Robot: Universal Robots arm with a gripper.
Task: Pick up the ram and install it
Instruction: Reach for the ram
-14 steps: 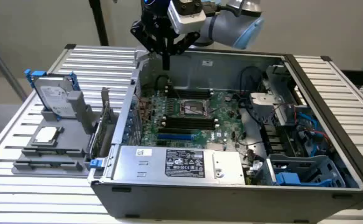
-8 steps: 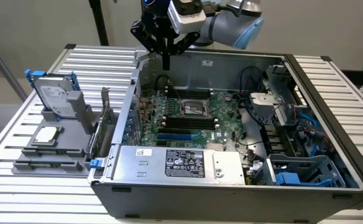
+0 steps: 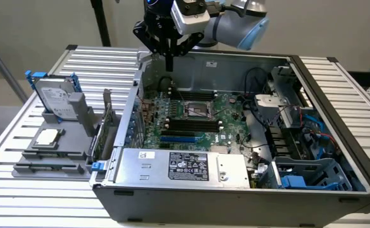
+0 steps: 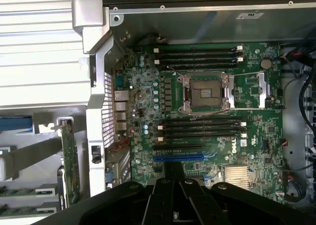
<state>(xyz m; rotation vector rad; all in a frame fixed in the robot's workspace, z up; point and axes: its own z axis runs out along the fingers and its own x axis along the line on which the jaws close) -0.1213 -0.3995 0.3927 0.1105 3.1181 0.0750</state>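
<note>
While the claw [image 3: 170, 65] hangs over the back corner of the computer case [image 3: 236, 71], on the exterior view's left side of it, I read its fingers as pressed together with nothing between them. What I take to be the ram [image 3: 50, 167] sits well apart from it, outside the case. It is in the grey holder [image 3: 74, 142] on the slatted table [image 3: 20, 204], at the exterior view's left. It lies low in a groove at the near end of that holder, close to the square silver chip [image 3: 48, 137] and in front of the hard drive [image 3: 55, 97]. A second groove of the same shape runs just behind it.

I'd judge it a light, stiff, thin board, not slippery but fragile. It has chips on its faces and contacts along one long edge that should not be squeezed or scraped. The sensible hold, to my eye, is across its thickness near the middle of the upper long edge, so that it hangs level and does not swing.

Its long axis runs across the exterior view, left to right, roughly in line with the black slots [image 3: 188, 124] on the motherboard [image 3: 226, 107] inside the case. It seems to stand on edge in the groove, though I cannot tell which long edge is up or which end carries the notch. Those slots look vacant to me.
</note>
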